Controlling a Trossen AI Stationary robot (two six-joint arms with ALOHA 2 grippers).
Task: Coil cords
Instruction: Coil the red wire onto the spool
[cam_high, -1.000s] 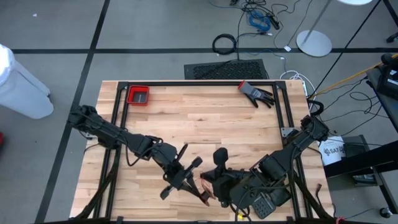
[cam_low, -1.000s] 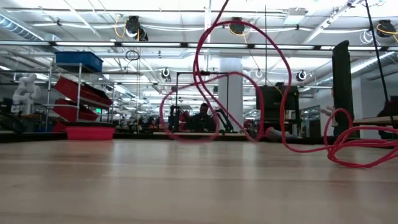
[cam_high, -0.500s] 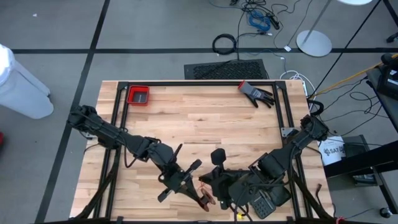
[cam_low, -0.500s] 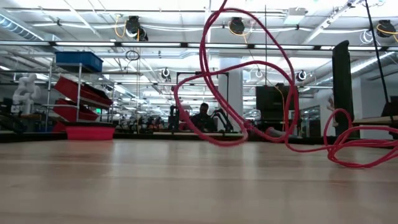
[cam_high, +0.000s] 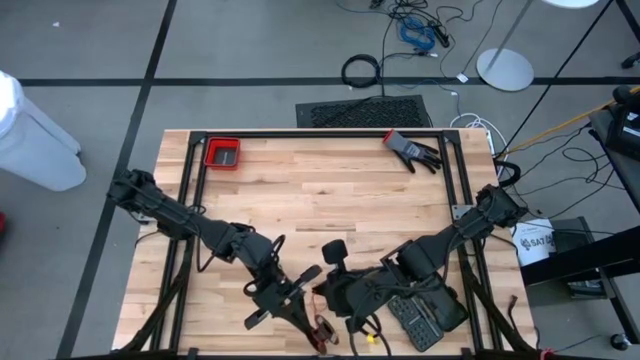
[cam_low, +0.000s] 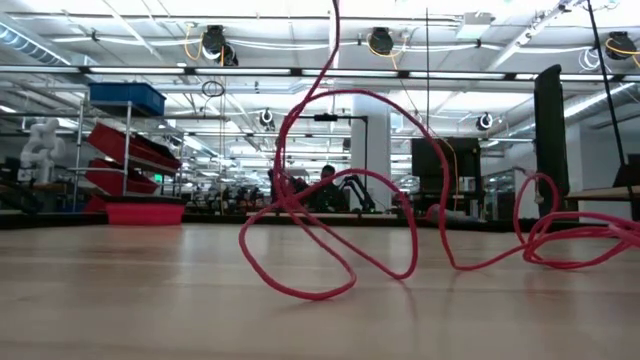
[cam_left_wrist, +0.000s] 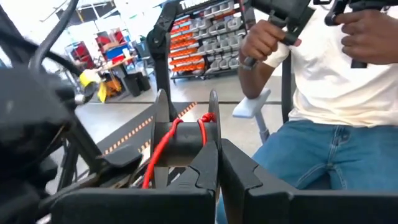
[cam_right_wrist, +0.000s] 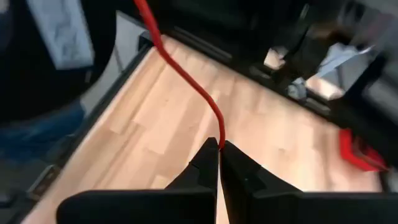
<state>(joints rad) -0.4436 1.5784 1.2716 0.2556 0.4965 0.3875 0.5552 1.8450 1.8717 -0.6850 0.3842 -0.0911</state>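
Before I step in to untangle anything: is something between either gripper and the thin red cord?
Yes, at the left gripper. The right gripper is shut on the thin red cord, and the left gripper is shut on a dark piece with that cord looped over it. Slack loops lie on the wooden table.

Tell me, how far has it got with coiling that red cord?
Little looks done: in the low view the red cord sprawls over the table in loose, uneven loops rather than a tidy coil. In hand: the right gripper is shut on the cord, and the left gripper is shut on a spool with cord wrapped over it. Left: gathering those loops into one neat coil.
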